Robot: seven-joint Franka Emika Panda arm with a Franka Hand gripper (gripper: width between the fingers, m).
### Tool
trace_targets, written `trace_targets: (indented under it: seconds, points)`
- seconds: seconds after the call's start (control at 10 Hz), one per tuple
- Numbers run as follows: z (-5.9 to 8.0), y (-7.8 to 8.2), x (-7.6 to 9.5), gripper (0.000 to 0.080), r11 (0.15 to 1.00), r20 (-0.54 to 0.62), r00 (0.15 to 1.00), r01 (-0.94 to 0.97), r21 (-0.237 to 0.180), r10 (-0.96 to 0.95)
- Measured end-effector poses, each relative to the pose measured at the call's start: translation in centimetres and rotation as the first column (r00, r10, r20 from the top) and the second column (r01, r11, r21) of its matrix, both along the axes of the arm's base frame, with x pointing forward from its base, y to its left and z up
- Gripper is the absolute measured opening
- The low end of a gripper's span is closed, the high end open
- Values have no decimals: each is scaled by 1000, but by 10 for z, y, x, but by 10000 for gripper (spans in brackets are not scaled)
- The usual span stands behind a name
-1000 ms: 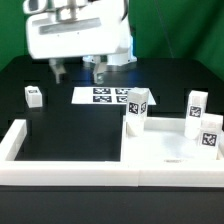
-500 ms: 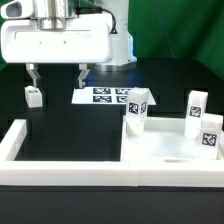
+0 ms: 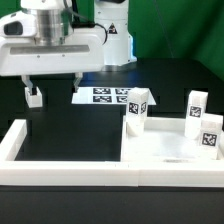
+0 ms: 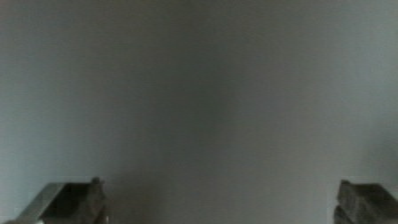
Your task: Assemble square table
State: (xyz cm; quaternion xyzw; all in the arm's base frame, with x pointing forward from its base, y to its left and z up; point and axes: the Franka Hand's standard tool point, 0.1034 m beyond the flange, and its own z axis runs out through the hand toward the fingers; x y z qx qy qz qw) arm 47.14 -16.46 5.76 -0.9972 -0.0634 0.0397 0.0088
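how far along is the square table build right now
Three legs look joined already. The white plastic square slab lies in the corner of the white border wall, with three small white tagged leg blocks standing fitted on it and a fourth apart on the black table. The hand, open and empty, hangs near that fourth block. Only the fourth leg's fitting remains.

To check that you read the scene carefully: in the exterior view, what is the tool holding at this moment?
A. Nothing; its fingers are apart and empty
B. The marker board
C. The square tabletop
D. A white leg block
A: the tool has its fingers spread with only dark table between them, and the nearest leg block stands on the table beside one finger, not between the two.
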Motion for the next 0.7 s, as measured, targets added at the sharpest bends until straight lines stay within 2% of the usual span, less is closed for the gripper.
trace_targets:
  seconds: [0.3, 0.4, 0.5, 0.7]
  points:
    - [1, 5, 1, 649, 999, -31, 999, 35, 15, -35]
    - [0, 8, -2, 649, 999, -99, 995, 33, 24, -30]
    - [-1, -1, -14, 649, 1000, -254, 967, 14, 25, -7]
    - [-13, -35, -28, 649, 998, -410, 911, -60, -19, 47]
